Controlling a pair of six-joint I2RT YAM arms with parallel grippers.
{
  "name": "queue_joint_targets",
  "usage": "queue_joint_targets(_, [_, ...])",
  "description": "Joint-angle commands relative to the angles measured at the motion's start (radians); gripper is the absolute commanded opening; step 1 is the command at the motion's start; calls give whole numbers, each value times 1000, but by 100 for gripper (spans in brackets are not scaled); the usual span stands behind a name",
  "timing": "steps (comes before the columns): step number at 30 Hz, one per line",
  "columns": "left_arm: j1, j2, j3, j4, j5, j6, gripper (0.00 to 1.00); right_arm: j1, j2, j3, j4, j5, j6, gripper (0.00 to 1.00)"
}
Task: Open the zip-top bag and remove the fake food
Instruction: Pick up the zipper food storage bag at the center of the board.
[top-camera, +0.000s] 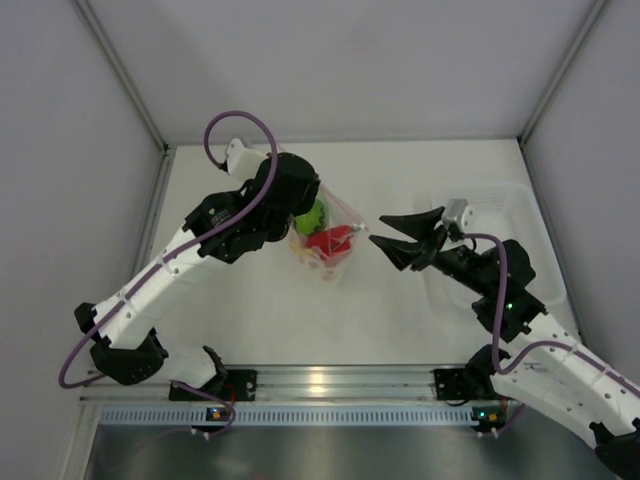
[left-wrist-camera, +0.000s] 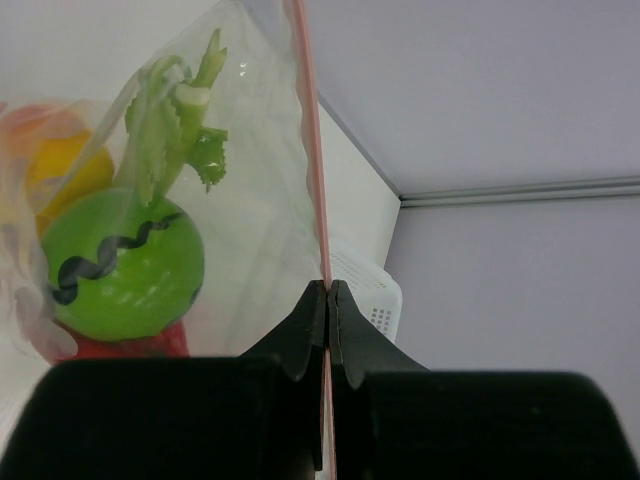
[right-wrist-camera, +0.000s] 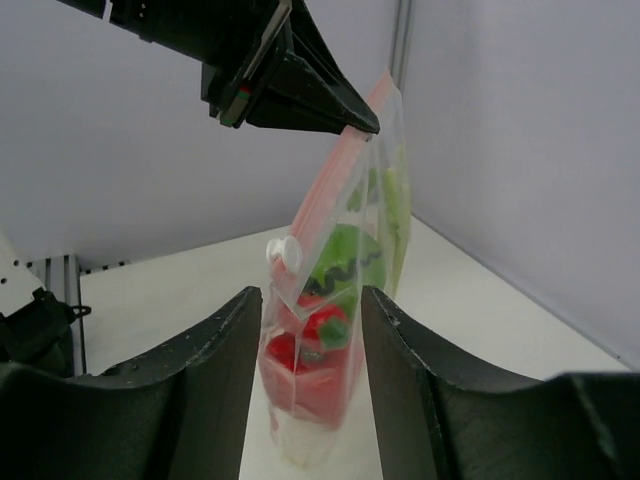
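Right gripper (right-wrist-camera: 310, 296), nearest the lens in its own wrist view, stands with its two black fingers partly apart and nothing between them. It faces left toward the zip-top bag (top-camera: 338, 255), close to it but not touching.

Left gripper (left-wrist-camera: 327, 291) is clamped flat on the pink-red zip strip (right-wrist-camera: 335, 178), holding the bag up over the middle of the table (top-camera: 250, 300).

The strip is the bag's long line. It slopes down from the left gripper's pinch at the far, high end toward the right gripper at the near, low end. A small white slider tab (right-wrist-camera: 283, 250) sits at that lower end, just ahead of the right gripper's fingers. The right arm is therefore the nearer one to the free end of the zip, and the next pinch looks likely to land there.

Fake food weighs down the belly of the bag: a green ball (left-wrist-camera: 120, 265) with a dark wavy stripe, a leafy pale stalk (left-wrist-camera: 165, 130), a yellow piece (left-wrist-camera: 60, 170) and a red pepper (top-camera: 330, 240).

A translucent white tray (top-camera: 520, 215) lies at the right, partly under the right arm.

Whether the zip is parted anywhere cannot be told. The bag's bottom hangs clear of the table. The left gripper's body hides the bag's upper corner from above, and crinkled plastic blurs the lowest pieces.
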Motion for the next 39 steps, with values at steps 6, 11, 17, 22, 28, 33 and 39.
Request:
queue_joint_targets(6, [0,-39,13,42,-10,-18,0,35,23,-13,145,-65,-24,45])
queue_joint_targets(11, [0,-31,18,44,-8,-15,0,44,41,1,131,-30,-45,43])
queue_joint_targets(17, [0,-30,20,44,-16,-17,0,44,72,13,137,-30,-84,20])
queue_joint_targets(22, [0,-27,20,44,-20,-21,0,44,61,-4,166,-16,-71,15])
queue_joint_targets(28, [0,-16,21,42,-11,-33,0,47,67,2,178,-19,-62,25])
queue_joint_targets(33, [0,-7,24,44,-3,-37,0,53,81,21,174,-27,-62,15])
queue_joint_targets(39, [0,-11,15,44,-9,-35,0,54,79,19,185,-22,-62,31])
